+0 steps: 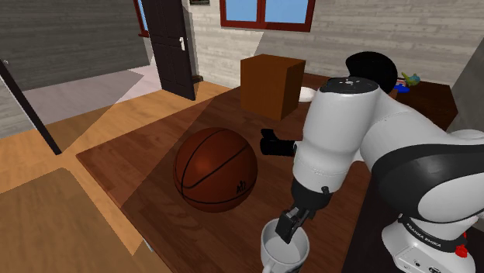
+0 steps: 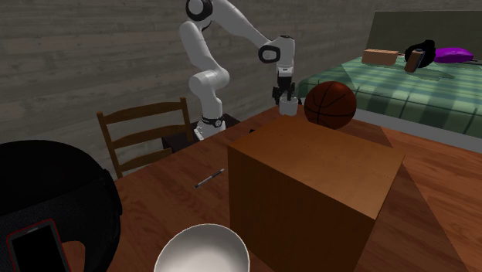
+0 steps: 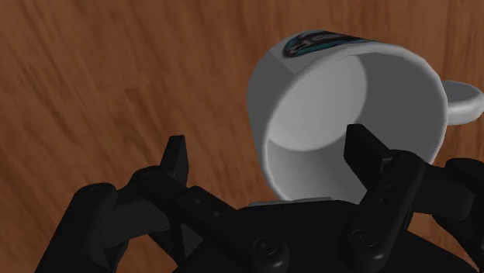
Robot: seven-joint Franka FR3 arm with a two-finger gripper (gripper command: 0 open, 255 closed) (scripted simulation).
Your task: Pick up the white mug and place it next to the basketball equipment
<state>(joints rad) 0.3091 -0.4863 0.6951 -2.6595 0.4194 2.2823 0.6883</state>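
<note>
Clearly, the wrist view gives you what the other two hide. The black two-finger gripper [image 3: 271, 155] is spread, with one finger [image 3: 364, 151] over the mouth of the glossy white round mug [image 3: 349, 93] and the other outside its wall, and no finger is seen to touch it. There you also see a teal and black print on the mug's outer wall and a curved handle on its side.

In the shoulder view the mug [image 1: 284, 247] stands upright on the dark brown wooden table [image 1: 140, 155]. It is at about 5 o'clock from the large orange-brown basketball with black seams [image 1: 215, 169], near it but apart.

The second exterior view shows you more of the table: a plain brown cube-shaped box [image 2: 317, 185], a smooth white bowl [image 2: 202, 251] at 8 o'clock from the box, and a wooden chair [image 2: 147, 135].
</note>
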